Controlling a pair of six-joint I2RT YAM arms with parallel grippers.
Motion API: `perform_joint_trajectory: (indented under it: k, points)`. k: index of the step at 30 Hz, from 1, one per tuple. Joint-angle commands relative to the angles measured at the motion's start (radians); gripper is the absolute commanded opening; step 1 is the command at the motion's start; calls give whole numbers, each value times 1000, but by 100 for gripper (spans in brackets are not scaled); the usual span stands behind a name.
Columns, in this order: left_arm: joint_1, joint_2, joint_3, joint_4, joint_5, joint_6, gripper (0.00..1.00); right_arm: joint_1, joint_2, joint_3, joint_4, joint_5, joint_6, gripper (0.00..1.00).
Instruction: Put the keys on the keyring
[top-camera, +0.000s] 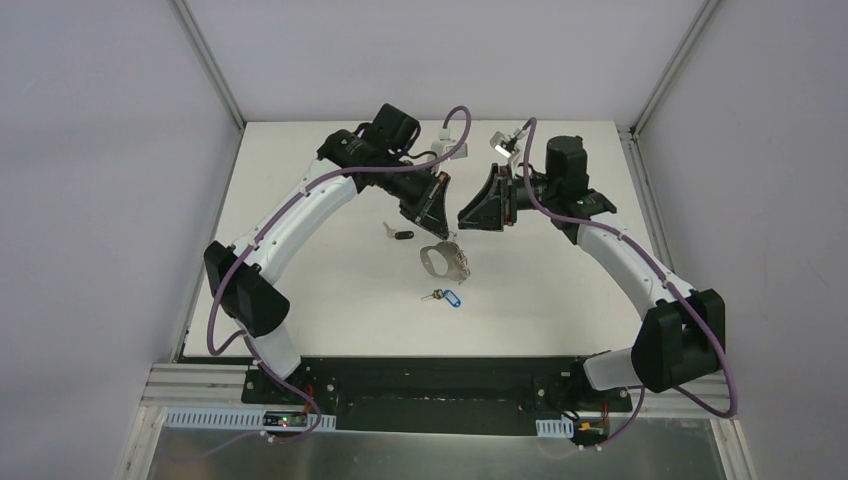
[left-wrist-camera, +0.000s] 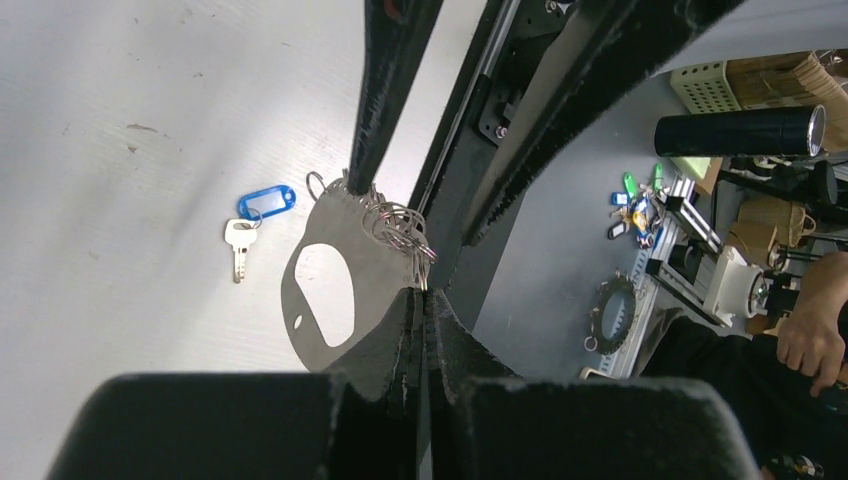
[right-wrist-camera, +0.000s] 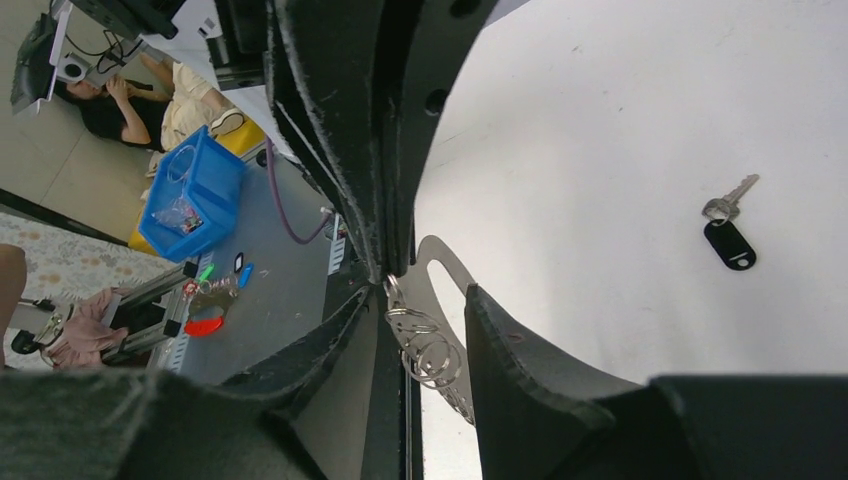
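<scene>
The keyring (top-camera: 443, 260) is a pale metal oval plate with a row of small rings along one side. My left gripper (top-camera: 444, 236) is shut on its ring edge and holds it over the table; in the left wrist view the jaws (left-wrist-camera: 422, 295) pinch just above the plate (left-wrist-camera: 375, 260). My right gripper (top-camera: 468, 217) is open right beside it. In the right wrist view its fingers (right-wrist-camera: 510, 350) stand on either side of the dangling rings (right-wrist-camera: 425, 345) without touching them. The black-tagged key (top-camera: 398, 234) (right-wrist-camera: 728, 235) and the blue-tagged key (top-camera: 445, 297) (left-wrist-camera: 262, 205) lie on the table.
The white table (top-camera: 560, 290) is walled at the back and on both sides. The black base rail (top-camera: 430, 375) runs along the near edge. Beyond the table edge the wrist views show a blue bin (right-wrist-camera: 190, 200) and workshop clutter.
</scene>
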Motion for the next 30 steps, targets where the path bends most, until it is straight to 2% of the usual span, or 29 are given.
perform_joint_trajectory:
  k: [1,11,30]
  points:
    - [-13,-7,7,26,37,-2,0,24,-38,8,9,-63,-31,39]
    - [-14,0,-7,49,70,-14,0,52,-23,2,9,-62,-40,33]
    - [-14,-21,-33,65,64,-8,0,67,-27,-22,-38,-72,-108,13]
